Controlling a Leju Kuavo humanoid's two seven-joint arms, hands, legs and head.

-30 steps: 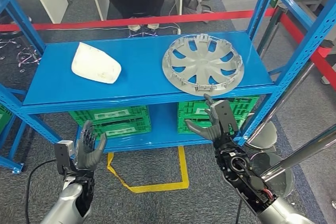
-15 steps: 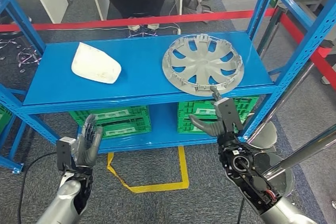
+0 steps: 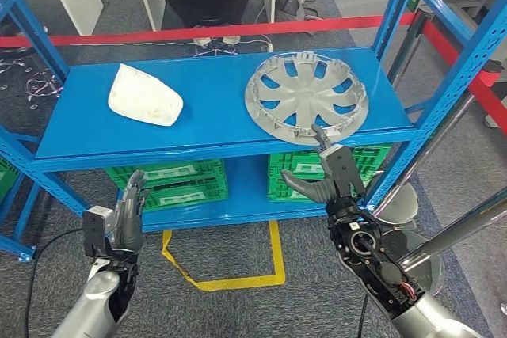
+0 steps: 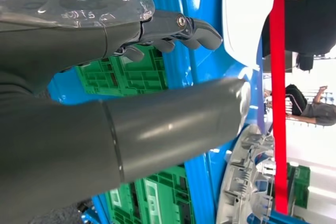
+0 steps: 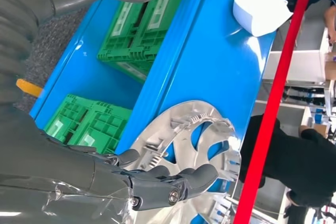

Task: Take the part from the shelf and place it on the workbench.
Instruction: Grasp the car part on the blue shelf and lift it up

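On my head feed the silver hubcap point(image 3: 306, 97) lies flat on the right half of the blue shelf point(image 3: 215, 120), upper centre of frame, with the white cover point(image 3: 145, 95) well apart from it toward the upper left. My right hand point(image 3: 325, 176) sits just below the hubcap's near rim at centre right, fingers spread wide and holding nothing; I cannot tell whether a fingertip touches the rim. My left hand point(image 3: 126, 220) is at lower left, below the shelf edge in front of the green crates point(image 3: 179, 180), fingers close together and empty.
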